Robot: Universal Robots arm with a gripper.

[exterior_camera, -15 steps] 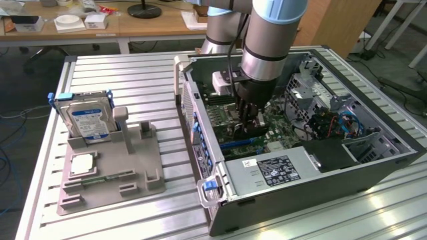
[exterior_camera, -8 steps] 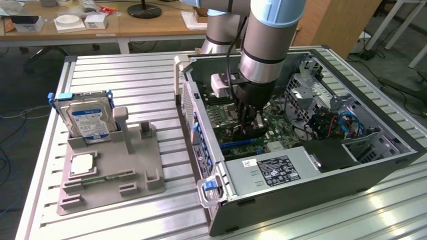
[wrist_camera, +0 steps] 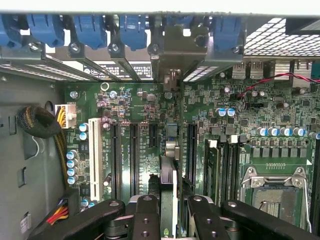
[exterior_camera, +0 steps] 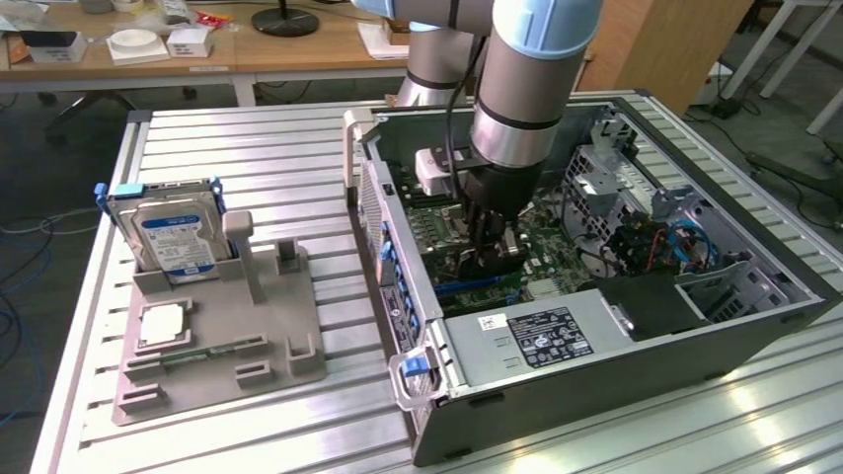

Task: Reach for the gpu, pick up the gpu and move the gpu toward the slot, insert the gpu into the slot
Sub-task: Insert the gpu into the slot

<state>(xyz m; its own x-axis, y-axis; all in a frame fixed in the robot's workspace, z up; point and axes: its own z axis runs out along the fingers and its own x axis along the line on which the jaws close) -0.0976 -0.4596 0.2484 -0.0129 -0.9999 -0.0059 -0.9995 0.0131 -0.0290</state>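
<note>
My gripper (wrist_camera: 169, 212) is down inside the open computer case (exterior_camera: 737, 296), shut on the gpu (wrist_camera: 168, 172). The wrist view looks along the gpu's thin edge, with one black finger (wrist_camera: 145, 220) on each side. The card stands upright over the green motherboard (wrist_camera: 135, 105), between two long black connector strips (wrist_camera: 134, 155). Its silver bracket (wrist_camera: 172, 47) is up against the case's rear wall among the blue clips. The slot under the card's lower edge is hidden by the card. In the exterior view the gripper (exterior_camera: 491, 247) holds the dark card (exterior_camera: 477, 265) low over the board.
The open processor socket (wrist_camera: 272, 195) and memory strips (wrist_camera: 225, 165) lie beside the card. A power supply (exterior_camera: 554, 336) and a drive cage (exterior_camera: 619, 188) crowd the case. Outside, at the exterior view's left, a grey holder (exterior_camera: 264, 355) carries a blue-labelled hard drive (exterior_camera: 172, 232) and a processor chip (exterior_camera: 161, 324).
</note>
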